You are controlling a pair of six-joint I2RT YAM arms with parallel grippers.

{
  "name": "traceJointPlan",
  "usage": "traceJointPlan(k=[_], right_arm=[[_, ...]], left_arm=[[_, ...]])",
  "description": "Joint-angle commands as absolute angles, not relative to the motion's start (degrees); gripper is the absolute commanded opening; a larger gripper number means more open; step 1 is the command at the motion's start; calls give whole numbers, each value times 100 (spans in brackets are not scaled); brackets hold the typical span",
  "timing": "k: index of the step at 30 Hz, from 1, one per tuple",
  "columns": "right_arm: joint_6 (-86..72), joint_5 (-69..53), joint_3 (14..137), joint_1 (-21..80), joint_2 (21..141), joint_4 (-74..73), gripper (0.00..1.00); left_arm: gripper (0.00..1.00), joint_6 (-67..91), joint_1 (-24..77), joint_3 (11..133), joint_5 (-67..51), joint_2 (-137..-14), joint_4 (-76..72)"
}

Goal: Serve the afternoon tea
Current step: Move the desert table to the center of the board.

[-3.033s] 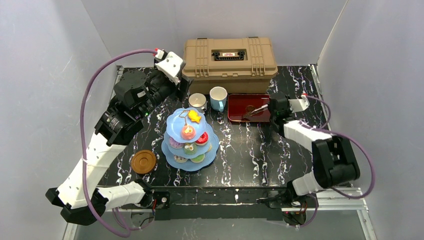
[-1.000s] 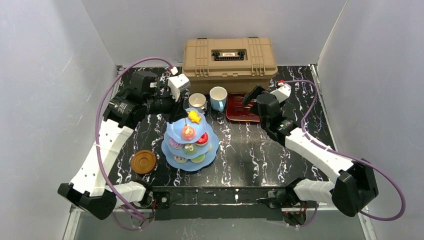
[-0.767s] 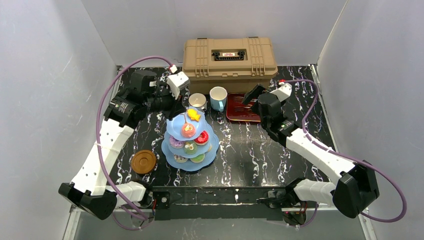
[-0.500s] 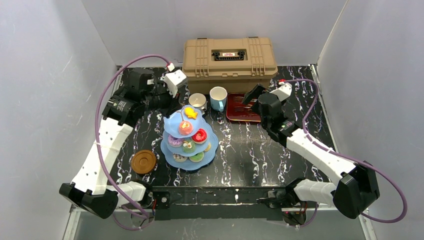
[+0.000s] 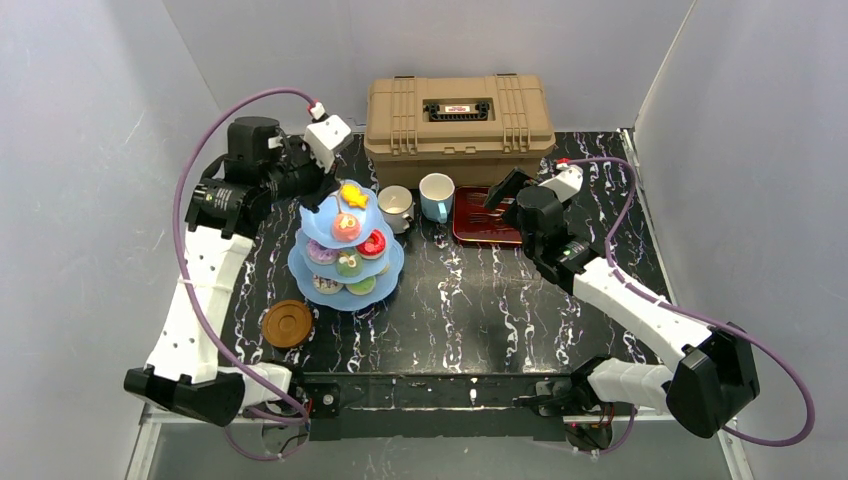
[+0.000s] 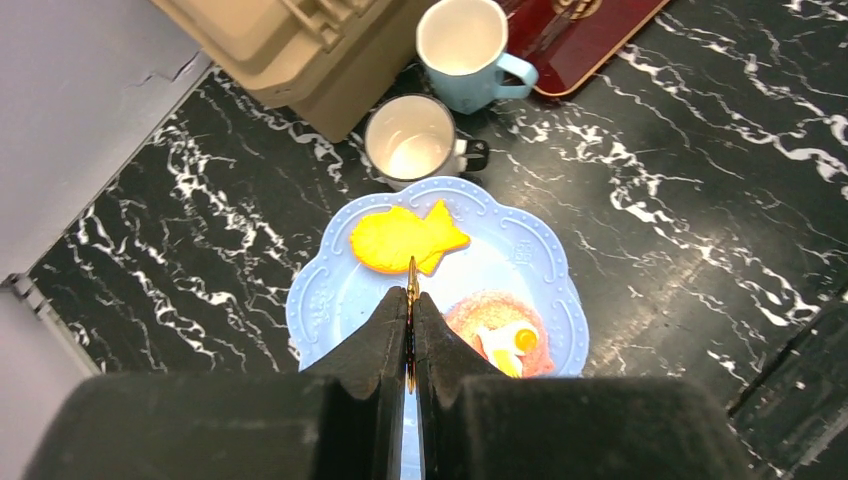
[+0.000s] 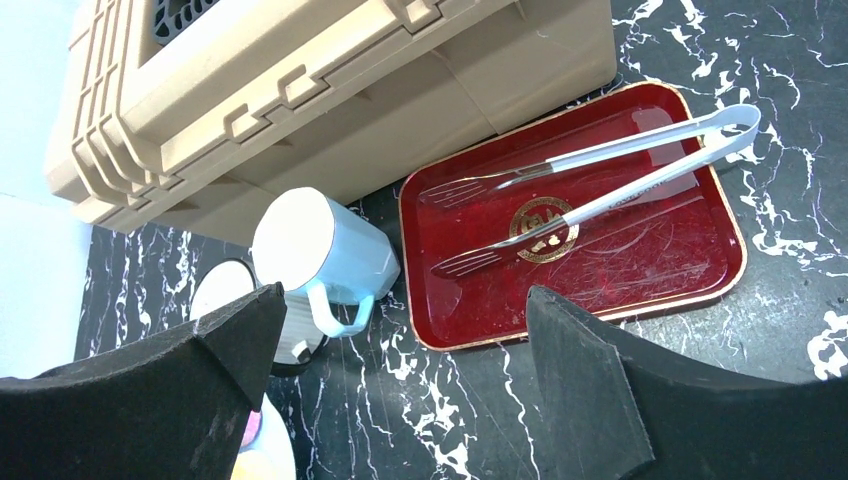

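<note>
The left claw (image 6: 410,300) is pressed together on the thin golden rod (image 6: 410,270) that rises from the top of the light-blue three-tier cake stand (image 5: 345,262). The stand is on the left part of the black marbled worktop (image 5: 520,300), in front of the tan toolbox (image 5: 458,115). Whether its foot touches the worktop I cannot tell. On its top tier lie a yellow fish-shaped cake (image 6: 405,238) and a pink cake (image 6: 497,330). Just beyond the stand is the white mug (image 6: 413,140), and next to it the light-blue mug (image 6: 465,45). A round brown saucer (image 5: 287,323) lies near the front edge, apart from the stand. The right claw (image 7: 405,300) is spread wide and holds nothing. It hangs near the dark-red tray (image 7: 640,260), on which the metal tongs (image 7: 650,186) lie.
</note>
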State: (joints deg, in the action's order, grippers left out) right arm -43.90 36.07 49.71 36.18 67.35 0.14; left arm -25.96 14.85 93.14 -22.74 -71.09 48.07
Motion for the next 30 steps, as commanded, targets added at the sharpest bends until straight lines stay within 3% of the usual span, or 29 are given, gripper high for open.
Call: traceJointPlan(k=[1, 10, 30], right_arm=[[-4307, 3691, 5034, 3612, 6554, 211, 98], [-4341, 3682, 4980, 3612, 6517, 153, 98], [-4444, 3664, 4747, 3612, 6417, 168, 98]], left_arm=[[0, -2962, 1123, 9727, -2398, -7202, 4330], [0, -3089, 236, 10189, -2906, -7778, 4249], [0, -3156, 9, 10122, -2795, -8602, 3395]])
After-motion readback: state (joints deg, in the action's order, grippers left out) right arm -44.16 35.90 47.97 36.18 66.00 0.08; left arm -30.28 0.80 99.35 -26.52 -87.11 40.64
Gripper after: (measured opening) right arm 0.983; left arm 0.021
